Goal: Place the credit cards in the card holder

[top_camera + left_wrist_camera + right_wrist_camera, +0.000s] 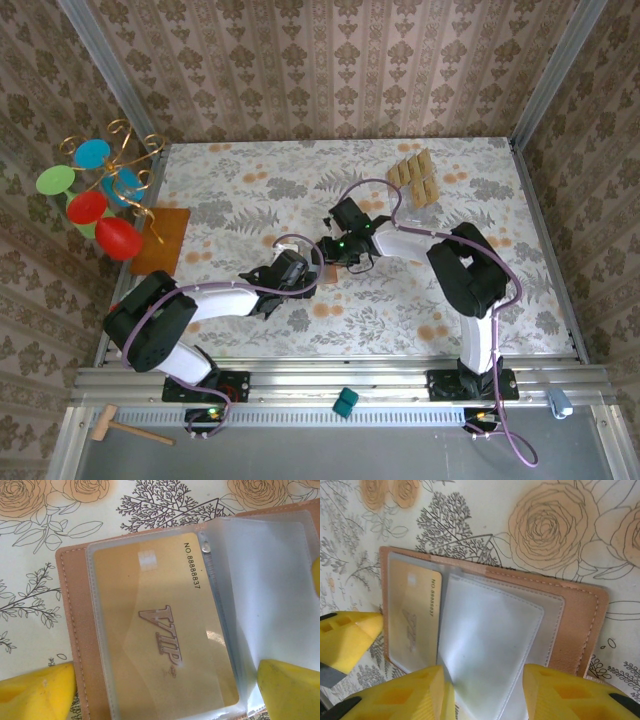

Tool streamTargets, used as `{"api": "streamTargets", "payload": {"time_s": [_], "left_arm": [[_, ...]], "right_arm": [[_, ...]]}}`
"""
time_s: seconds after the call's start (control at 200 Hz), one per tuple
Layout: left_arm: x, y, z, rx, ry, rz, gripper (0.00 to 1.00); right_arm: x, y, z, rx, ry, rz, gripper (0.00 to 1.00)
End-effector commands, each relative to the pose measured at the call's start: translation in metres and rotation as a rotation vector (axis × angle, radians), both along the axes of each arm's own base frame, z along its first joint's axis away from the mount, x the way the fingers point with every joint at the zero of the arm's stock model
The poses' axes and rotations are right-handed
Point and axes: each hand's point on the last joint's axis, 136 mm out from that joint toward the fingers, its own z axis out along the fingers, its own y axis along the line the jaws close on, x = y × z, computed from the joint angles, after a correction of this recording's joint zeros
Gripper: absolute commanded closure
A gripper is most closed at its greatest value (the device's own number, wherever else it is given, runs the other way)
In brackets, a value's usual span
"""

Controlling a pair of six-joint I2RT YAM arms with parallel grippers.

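The card holder [72,630] lies open on the flowered tablecloth, salmon-brown leather with clear sleeves. One gold credit card [160,630] marked VIP sits inside the left sleeve. My left gripper [165,680] is open just above it, its yellow fingers wide apart on either side of that card. My right gripper [482,690] is open over the card holder [580,625], with a lifted empty sleeve leaf [485,640] rising between its fingers; the right finger stands clear of it. The sleeved card [415,615] lies to the left. Several loose credit cards [415,178] lie at the back right. Both grippers [300,270] [340,245] meet mid-table.
An orange-brown mat [160,240] lies at the left edge under a wire stand with coloured discs [100,195]. A small teal block [345,402] and a wooden mallet [125,428] rest on the front rail. Patterned walls close in the table.
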Motion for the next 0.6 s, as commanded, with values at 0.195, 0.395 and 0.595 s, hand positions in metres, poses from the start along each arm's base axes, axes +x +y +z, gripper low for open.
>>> {"api": "streamTargets", "payload": {"time_s": [0.195,0.395,0.595], "left_arm": [[-0.012,0.019,-0.016,0.052,0.057,0.027,0.06],[-0.012,0.018,-0.016,0.049,0.056,0.028,0.06],[-0.012,0.019,-0.017,0.049,0.057,0.027,0.06]], "right_arm": [[-0.009,0.007,-0.018,0.007,0.052,0.002,0.53],[-0.009,0.012,-0.015,0.011,0.048,0.013,0.54],[-0.009,0.018,-0.01,0.028,0.041,0.022,0.54]]}}
